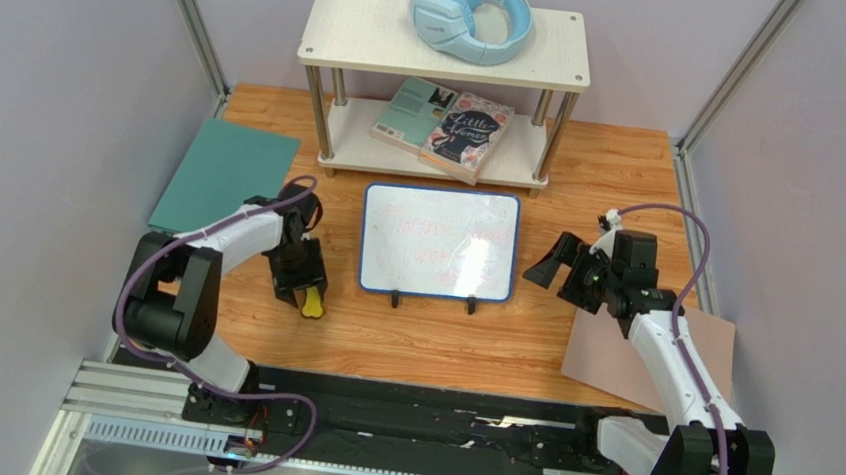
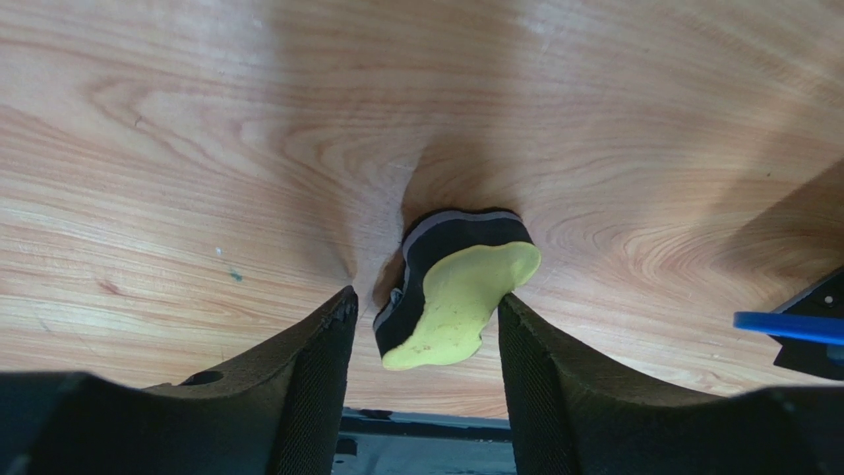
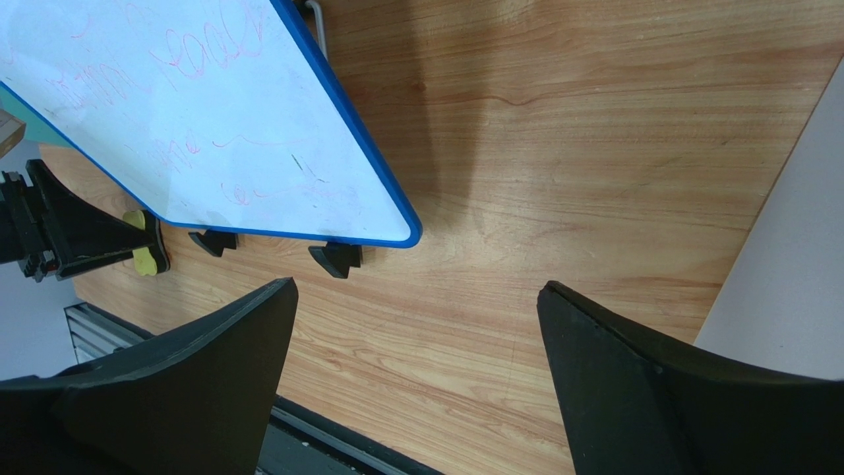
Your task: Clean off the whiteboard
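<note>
The whiteboard [image 1: 438, 243] stands propped on its little black feet in the middle of the wooden worktop [image 1: 603, 169], just in front of the shelf [image 1: 448, 37], with faint pink writing across its face. The left pincer [image 2: 426, 302] sits low over the wood to the board's left, its fingers parted either side of a yellow-and-black eraser [image 2: 458, 297]; a gap shows on one side, so it is not clamped; the right pincer [image 3: 416, 287] gapes wide and holds nothing, near the board's right edge without touching it.
</note>
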`<control>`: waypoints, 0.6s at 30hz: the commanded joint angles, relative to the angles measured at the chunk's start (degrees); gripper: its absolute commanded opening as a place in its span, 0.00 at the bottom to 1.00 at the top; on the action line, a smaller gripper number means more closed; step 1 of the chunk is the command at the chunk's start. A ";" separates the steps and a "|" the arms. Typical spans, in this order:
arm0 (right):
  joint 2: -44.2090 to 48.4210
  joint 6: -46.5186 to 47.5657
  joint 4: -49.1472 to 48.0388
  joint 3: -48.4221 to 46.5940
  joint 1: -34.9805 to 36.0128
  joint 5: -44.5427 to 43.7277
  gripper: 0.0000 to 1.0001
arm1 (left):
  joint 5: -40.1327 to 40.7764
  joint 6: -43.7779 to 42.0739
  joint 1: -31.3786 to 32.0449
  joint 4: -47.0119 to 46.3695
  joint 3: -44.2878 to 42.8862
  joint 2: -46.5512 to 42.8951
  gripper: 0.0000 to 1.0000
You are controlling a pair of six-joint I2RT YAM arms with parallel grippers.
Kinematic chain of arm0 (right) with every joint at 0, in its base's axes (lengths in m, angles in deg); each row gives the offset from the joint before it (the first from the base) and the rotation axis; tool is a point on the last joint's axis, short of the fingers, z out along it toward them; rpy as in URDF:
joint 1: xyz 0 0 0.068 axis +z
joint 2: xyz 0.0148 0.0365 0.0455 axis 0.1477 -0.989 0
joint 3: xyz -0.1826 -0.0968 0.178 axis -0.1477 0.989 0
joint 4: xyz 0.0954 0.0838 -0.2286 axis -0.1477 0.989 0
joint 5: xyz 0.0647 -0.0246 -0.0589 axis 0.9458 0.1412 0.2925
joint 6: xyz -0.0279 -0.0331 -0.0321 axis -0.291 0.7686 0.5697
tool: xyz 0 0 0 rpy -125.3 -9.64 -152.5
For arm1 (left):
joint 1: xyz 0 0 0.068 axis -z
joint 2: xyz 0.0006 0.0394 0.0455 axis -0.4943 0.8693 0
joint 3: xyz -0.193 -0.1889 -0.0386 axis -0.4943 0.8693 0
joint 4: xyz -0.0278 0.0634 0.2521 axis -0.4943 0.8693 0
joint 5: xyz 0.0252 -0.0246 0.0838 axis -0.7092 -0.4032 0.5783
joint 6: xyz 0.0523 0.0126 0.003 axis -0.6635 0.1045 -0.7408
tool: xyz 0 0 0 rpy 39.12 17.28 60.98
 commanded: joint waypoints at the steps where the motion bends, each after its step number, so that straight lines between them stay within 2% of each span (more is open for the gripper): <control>1: -0.23 -0.49 -2.84 -0.13 0.16 1.26 0.97 | 1.38 -0.85 0.86 -0.32 -3.32 1.26 0.54; 2: -0.32 -0.49 -2.84 -0.13 0.07 1.26 0.97 | 1.38 -1.02 0.95 -0.32 -3.58 1.35 0.51; 5: -0.49 -0.32 -2.93 0.05 0.07 1.26 0.96 | 1.64 -1.11 1.13 0.30 -4.73 1.62 0.50; 11: -1.02 -0.14 -3.02 0.23 0.25 1.08 0.96 | 2.70 -1.55 2.09 2.67 -6.57 0.04 0.59; 18: -1.98 -0.23 -3.55 0.49 0.16 1.08 0.96 | 6.56 -3.22 3.94 4.69 -9.12 2.23 0.59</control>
